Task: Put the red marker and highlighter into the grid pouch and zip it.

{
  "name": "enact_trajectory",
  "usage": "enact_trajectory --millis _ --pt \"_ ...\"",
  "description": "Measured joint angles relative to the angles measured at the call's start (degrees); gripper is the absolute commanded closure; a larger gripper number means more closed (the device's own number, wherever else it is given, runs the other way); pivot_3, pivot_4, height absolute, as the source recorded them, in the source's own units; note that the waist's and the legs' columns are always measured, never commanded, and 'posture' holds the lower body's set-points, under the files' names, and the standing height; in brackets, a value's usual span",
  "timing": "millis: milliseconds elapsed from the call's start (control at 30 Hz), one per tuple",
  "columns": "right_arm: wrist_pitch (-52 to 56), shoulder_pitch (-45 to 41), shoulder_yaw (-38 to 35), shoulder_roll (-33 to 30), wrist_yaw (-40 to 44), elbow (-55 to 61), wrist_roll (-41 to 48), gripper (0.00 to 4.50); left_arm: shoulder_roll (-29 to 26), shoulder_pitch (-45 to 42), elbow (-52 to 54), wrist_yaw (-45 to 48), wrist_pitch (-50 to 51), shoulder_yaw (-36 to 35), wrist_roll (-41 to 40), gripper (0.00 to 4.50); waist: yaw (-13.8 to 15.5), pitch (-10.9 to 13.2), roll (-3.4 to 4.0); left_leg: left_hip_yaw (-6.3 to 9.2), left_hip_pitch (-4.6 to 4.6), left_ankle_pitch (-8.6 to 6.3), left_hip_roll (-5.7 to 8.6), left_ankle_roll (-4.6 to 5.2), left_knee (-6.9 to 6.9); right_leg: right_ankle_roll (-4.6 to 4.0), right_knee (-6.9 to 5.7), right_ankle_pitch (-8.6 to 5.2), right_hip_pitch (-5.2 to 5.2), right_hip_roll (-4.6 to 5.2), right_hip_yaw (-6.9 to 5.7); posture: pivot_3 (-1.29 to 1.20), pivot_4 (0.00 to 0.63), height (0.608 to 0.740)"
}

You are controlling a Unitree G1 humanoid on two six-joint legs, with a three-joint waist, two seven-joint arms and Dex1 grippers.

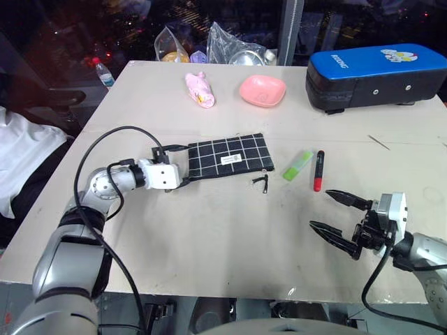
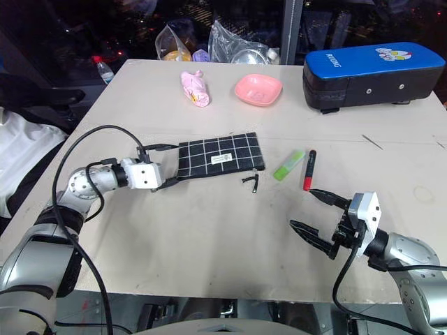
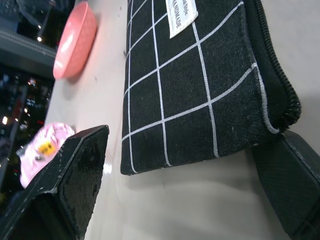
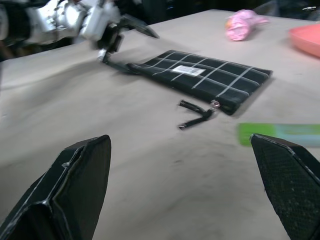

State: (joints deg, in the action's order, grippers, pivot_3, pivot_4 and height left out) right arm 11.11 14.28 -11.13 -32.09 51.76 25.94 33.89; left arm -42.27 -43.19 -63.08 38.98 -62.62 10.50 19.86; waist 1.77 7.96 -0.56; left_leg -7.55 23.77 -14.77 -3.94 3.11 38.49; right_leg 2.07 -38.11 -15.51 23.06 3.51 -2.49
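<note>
From my head camera I see the grid pouch (image 1: 229, 158) lying flat near the middle of the table (image 1: 209, 230), its small white label facing up and its black zipper pull (image 1: 261, 183) trailing onto the tabletop off the near right corner. My left gripper (image 1: 176, 165) sits at the pouch's left short end with its fingers spread, one on each side of that end; in the left wrist view the pouch edge lies between the two black fingers (image 3: 75, 180), and I cannot tell whether either one is touching the fabric. Just right of the pouch, the highlighter (image 1: 297, 166) lies at a slant, and the red marker (image 1: 318, 170) lies just beside it on the right, black cap end toward the far side, the two close but apart. My right gripper (image 1: 335, 213) hangs over the near right part of the table, released and holding nothing, its fingers wide and aimed toward the pens, short of them. Along the far edge sit a pink bowl (image 1: 262, 90), a pink wrapped item (image 1: 200, 88), some clear plastic bags (image 1: 234, 49) and a big blue-and-black case (image 1: 374, 75).
</note>
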Motion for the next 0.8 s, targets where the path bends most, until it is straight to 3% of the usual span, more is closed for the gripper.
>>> enact_trajectory --millis 367,467,700,733,800 --pt "-1.6 -0.7 -3.0 1.6 -2.5 -0.1 0.2 0.00 5.0 -2.9 -3.0 -5.6 -3.4 2.9 2.2 0.06 0.0 0.0 -0.01 -0.01 0.04 0.01 0.01 -0.02 0.00 0.03 0.02 0.01 0.00 -0.01 0.00 0.00 0.150 0.740" --pt "-1.6 -0.8 -3.0 1.6 -2.3 -0.1 0.3 0.00 6.3 -2.8 -3.0 -5.7 -4.5 3.5 2.0 0.82 -0.2 0.0 -0.02 0.00 0.04 0.02 0.00 -0.03 0.00 0.03 0.02 0.01 0.01 -0.03 0.01 0.00 0.150 0.740" --pt "-2.5 -0.8 -3.1 1.6 -2.2 -0.5 0.3 0.00 7.7 -2.9 -3.4 -7.8 -4.7 4.2 2.5 4.19 -1.0 0.0 -0.05 0.05 0.03 0.08 -0.04 -0.14 0.00 0.03 0.01 0.01 0.02 -0.10 0.00 0.00 0.150 0.740" --pt "-2.5 -0.8 -3.1 1.6 -2.2 -0.5 0.3 0.00 7.7 -3.3 -3.4 -8.6 -4.7 4.2 2.5 4.41 -1.0 0.0 -0.04 0.06 0.01 0.07 -0.04 -0.13 -0.01 0.04 0.00 0.01 0.01 -0.10 0.03 0.00 0.150 0.740" --pt "-2.5 -0.8 -3.1 1.6 -2.2 -0.5 0.3 0.00 7.8 -3.4 -3.4 -9.7 -4.6 4.3 2.7 4.41 -0.9 0.0 -0.04 0.07 0.02 0.07 -0.04 -0.12 -0.01 0.04 0.00 0.01 0.01 -0.10 0.02 0.00 0.150 0.740"
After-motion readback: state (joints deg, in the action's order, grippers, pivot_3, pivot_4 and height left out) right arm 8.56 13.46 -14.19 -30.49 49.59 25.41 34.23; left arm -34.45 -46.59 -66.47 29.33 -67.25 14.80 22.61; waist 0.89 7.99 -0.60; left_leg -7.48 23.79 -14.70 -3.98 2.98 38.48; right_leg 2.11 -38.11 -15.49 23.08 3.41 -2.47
